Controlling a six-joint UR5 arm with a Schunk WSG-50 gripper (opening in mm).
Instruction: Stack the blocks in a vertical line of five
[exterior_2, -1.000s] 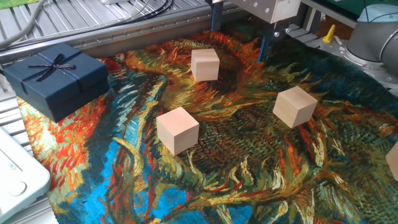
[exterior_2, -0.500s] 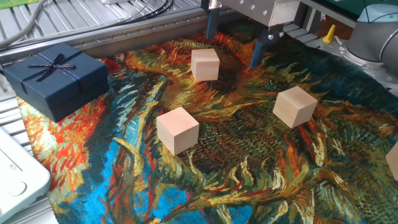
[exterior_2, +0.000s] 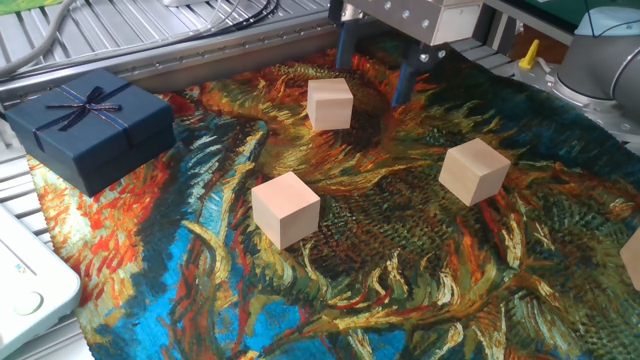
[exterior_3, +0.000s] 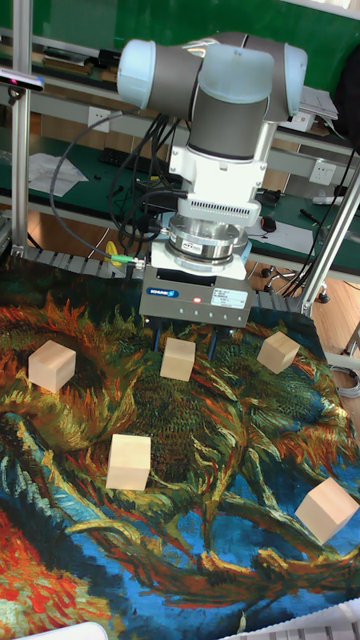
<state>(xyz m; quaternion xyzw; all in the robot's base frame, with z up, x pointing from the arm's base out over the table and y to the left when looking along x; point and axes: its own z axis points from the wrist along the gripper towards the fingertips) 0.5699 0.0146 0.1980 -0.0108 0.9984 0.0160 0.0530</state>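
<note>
Several pale wooden blocks lie apart on the painted cloth, none stacked. My gripper (exterior_2: 375, 66) (exterior_3: 184, 342) hangs open and high at the far edge of the cloth. The nearest block (exterior_2: 330, 103) (exterior_3: 178, 358) appears just in front of the blue fingers (exterior_2: 404, 82). In the tall fixed view it is at the left, and a different block appears between them. Other blocks: one mid-cloth (exterior_2: 286, 208) (exterior_3: 129, 461), one to the right (exterior_2: 474, 171) (exterior_3: 52, 365), one (exterior_3: 278, 351) beside the gripper, one (exterior_2: 632, 256) (exterior_3: 326, 508) at a cloth corner.
A dark blue gift box (exterior_2: 90, 125) with a ribbon stands at the left edge of the cloth. A white device (exterior_2: 25, 285) sits at the lower left. Metal rails and cables run along the back, and the arm's grey joint (exterior_2: 600, 55) is at the right.
The gripper has shifted a little left and lower, closer to the nearest block, still open. The blocks have not moved.
</note>
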